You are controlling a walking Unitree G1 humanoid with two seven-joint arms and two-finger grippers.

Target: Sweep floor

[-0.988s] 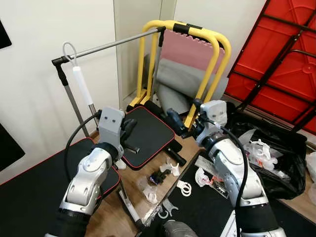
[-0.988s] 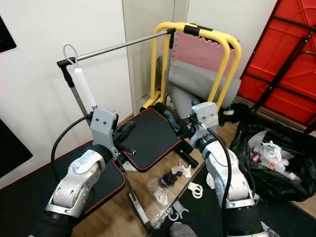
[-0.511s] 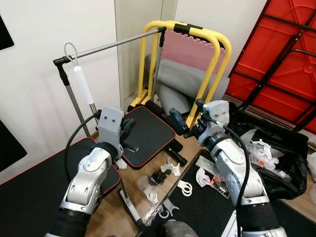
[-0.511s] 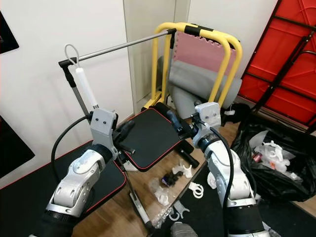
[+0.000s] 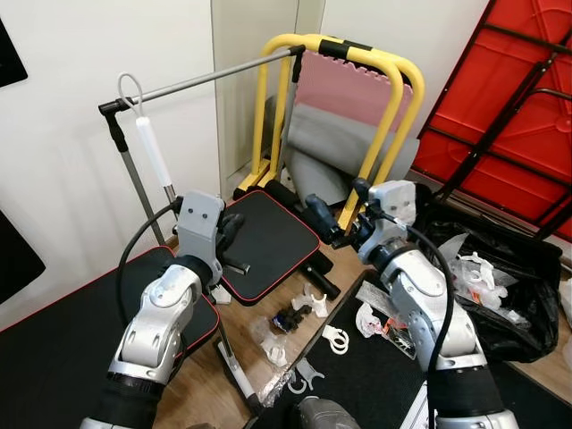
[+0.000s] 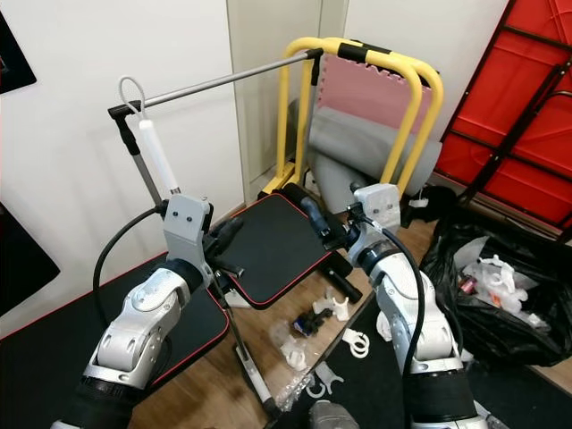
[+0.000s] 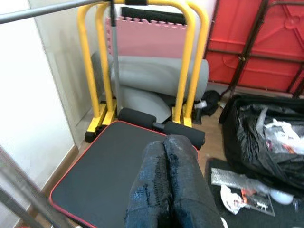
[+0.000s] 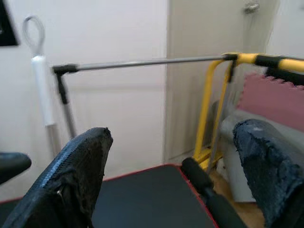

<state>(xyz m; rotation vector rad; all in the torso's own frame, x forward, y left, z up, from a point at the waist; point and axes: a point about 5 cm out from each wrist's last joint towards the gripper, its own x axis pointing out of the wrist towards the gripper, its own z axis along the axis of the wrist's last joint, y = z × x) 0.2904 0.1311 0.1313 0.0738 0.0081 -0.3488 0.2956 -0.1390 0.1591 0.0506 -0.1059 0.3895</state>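
Floor [image 5: 234, 308] of pale wood shows as a strip between black mats, strewn with white plastic scraps [image 5: 332, 340], a small dark object [image 5: 292, 315] and a crumpled clear wrapper [image 5: 268, 344]. A broom [image 5: 150, 152] with a white grip and a loop at its top stands upright against the wall beside a grey rail stand [image 5: 201, 78]; its thin shaft runs down past the left arm, and a white and dark piece lies on the wood near the bottom edge, below that arm.

Left tool [image 5: 231, 234] is raised over the red-edged black pad [image 5: 268, 243], close beside the broom shaft. In the left wrist view its two fingers [image 7: 156, 190] are pressed together with nothing between them. Whether it touches the shaft cannot be told.

Right tool [image 5: 329, 223] is held up in front of the yellow frame [image 5: 393, 107], above the pad's far corner. In the right wrist view its fingers [image 8: 78, 171] stand wide apart and hold nothing.

Behind the yellow frame lean a pink foam mat [image 5: 344, 89] and grey rolled mats [image 5: 331, 147]. A red folded frame [image 5: 500, 98] leans on the wall at the right, and below it sits an open black bag [image 5: 514, 295] holding white plastic rubbish.
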